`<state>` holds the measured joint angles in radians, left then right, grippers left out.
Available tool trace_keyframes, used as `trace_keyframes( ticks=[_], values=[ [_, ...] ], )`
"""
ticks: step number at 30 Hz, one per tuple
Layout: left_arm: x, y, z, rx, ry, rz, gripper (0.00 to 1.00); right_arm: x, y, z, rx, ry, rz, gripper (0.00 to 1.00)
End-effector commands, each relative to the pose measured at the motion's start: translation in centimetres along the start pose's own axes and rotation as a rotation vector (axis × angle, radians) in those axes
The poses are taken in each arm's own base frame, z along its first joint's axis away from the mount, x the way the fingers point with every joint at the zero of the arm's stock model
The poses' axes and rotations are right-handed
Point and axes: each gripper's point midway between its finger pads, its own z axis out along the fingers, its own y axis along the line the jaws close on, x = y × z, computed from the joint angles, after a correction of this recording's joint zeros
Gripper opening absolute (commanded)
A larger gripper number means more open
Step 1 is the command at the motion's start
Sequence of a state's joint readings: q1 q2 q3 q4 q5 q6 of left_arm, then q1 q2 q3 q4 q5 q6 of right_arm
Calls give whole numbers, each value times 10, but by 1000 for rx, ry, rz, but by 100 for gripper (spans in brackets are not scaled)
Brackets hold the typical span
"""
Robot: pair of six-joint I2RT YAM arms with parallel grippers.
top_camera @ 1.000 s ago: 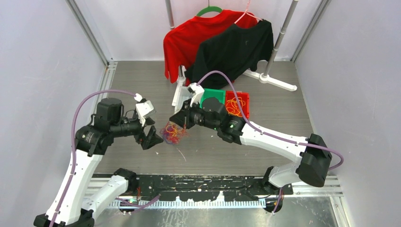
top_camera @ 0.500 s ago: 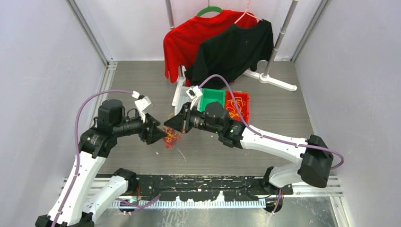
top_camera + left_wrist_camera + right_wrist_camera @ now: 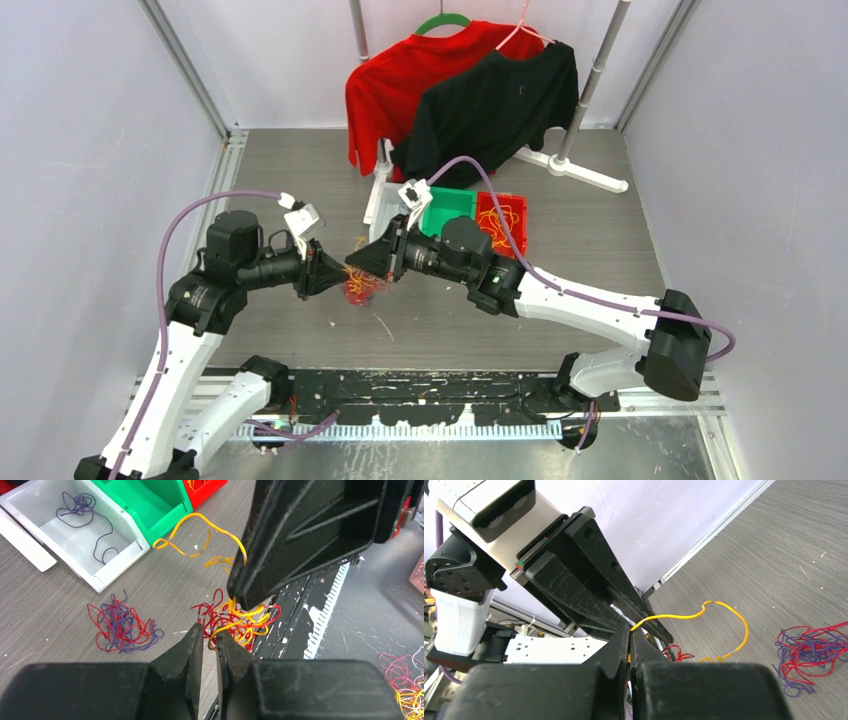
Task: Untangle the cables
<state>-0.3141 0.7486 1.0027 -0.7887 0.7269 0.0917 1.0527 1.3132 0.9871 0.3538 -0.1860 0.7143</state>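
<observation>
A tangle of red and yellow-orange cables (image 3: 362, 288) (image 3: 240, 622) hangs between both grippers, well above the table. My right gripper (image 3: 352, 267) (image 3: 630, 630) is shut on a yellow-orange strand (image 3: 724, 607) that loops out from its tips. In the left wrist view it (image 3: 239, 600) holds the tangle from above. My left gripper (image 3: 340, 278) (image 3: 210, 632) has its jaws nearly together, with a yellow-orange strand of the tangle between the tips. A separate purple and red bunch (image 3: 122, 627) (image 3: 809, 655) lies loose on the table.
A white bin (image 3: 112, 555) holding a purple cable (image 3: 80, 510) stands beside a green bin (image 3: 448, 205) and a red bin (image 3: 503, 215) with yellow-orange cables. Behind them a rack base (image 3: 575, 165) carries a red shirt (image 3: 400, 80) and a black shirt (image 3: 490, 100). A black rail (image 3: 440, 385) runs along the near edge.
My left gripper has moved right up to the tangle and closed its wide jaws on a strand. The right gripper has shifted slightly left, still shut on its cable.
</observation>
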Motion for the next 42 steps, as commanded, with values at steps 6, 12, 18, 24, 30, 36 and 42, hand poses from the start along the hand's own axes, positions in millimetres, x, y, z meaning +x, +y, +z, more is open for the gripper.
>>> trace_keyframes(
  ticks=[6, 12, 18, 24, 30, 36, 42],
  values=[
    [-35, 14, -9, -121, -118, 59, 5, -6, 25, -5, -78, -47, -1, 19],
    [-37, 30, -18, -237, -134, 49, 0, -6, 7, -31, 22, -75, -62, 49],
    [-45, 25, -21, -242, -164, -39, 0, -20, -11, -57, 146, -132, -140, 71],
    [-49, 24, -18, -234, -160, -142, 0, -9, -5, -45, 185, -108, -263, 73],
    [-50, 12, -20, -191, -157, -183, 0, -6, -6, -19, 323, -120, -409, 76],
    [-49, -1, -24, -143, -149, -182, 0, -9, -7, -4, 341, -151, -415, 77],
    [-44, -8, -25, -115, -136, -176, 0, -17, -2, -17, 311, -218, -364, 73]
  ],
)
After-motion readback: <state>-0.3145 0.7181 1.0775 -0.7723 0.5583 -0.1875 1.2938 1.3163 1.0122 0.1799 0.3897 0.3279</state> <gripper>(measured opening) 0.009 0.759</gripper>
